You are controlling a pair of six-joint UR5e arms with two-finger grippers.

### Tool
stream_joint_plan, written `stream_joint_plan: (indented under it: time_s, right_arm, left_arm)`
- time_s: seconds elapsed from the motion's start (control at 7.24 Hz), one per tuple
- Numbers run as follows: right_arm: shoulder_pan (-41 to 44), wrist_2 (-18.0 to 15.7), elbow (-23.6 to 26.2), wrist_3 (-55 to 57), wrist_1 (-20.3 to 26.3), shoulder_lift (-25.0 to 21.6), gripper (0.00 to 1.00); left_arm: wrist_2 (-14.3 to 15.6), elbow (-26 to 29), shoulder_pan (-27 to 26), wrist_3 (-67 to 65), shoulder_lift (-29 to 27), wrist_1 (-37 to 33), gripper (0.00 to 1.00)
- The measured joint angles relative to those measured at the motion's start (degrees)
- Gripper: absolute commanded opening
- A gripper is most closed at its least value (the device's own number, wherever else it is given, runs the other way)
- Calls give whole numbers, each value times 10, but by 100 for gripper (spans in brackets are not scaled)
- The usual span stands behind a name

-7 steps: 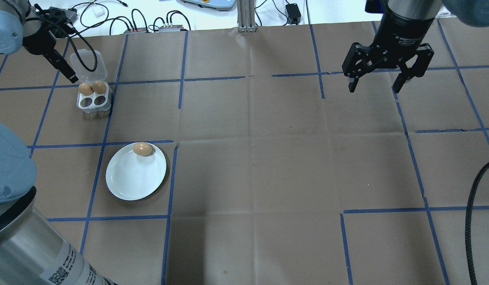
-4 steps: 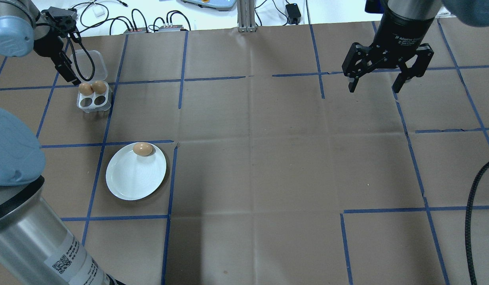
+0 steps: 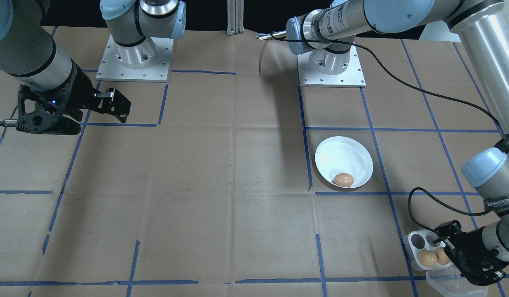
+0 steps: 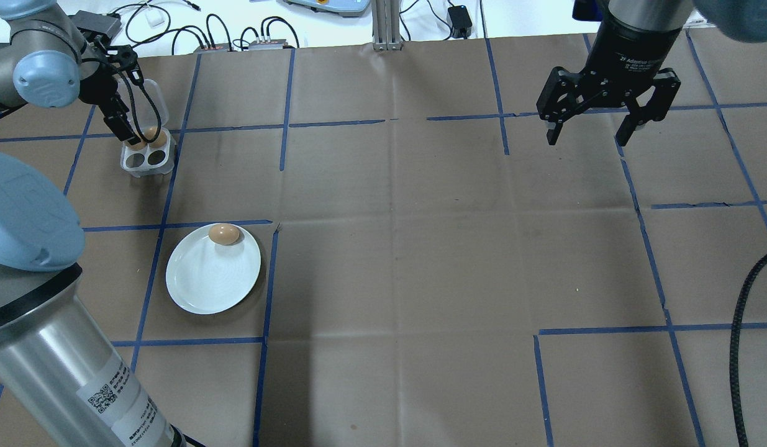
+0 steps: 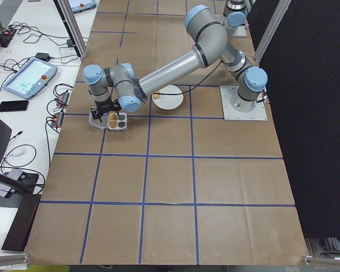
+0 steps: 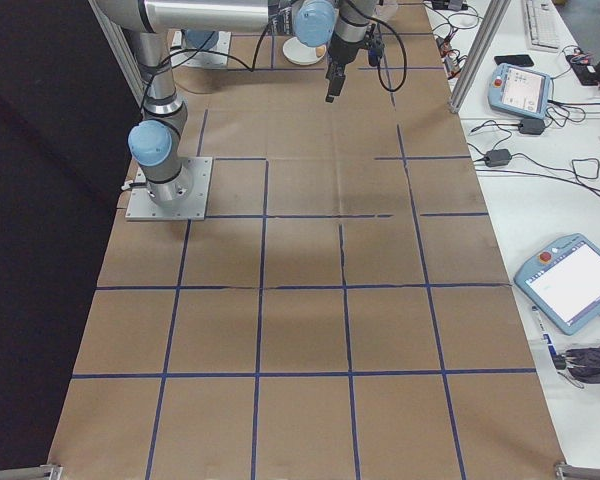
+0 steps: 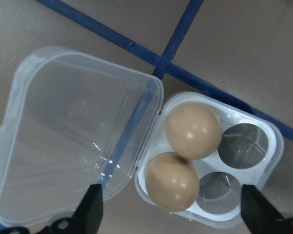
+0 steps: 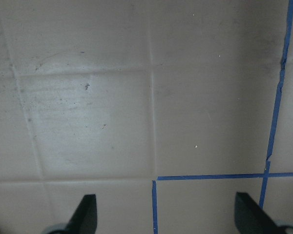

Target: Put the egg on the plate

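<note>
Where the desk runs nearest the robot on its left side, a plate carries one egg at its far rim. Beyond it, toward the desk's far left corner, the left end effector hangs open over a tray with two more eggs. Toward the far right corner, the right end effector hangs open, holding nothing.
</note>
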Motion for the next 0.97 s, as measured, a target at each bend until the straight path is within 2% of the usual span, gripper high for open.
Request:
stream_joint_plan:
  time_s: [0.28, 0.97]
  right_arm:
    - [0, 0, 0, 0, 0, 0, 100]
    - [0, 0, 0, 0, 0, 0, 100]
  left_arm:
    - [0, -7, 0, 2, -3, 4, 87]
    - [5, -12, 3, 10, -5, 16, 60]
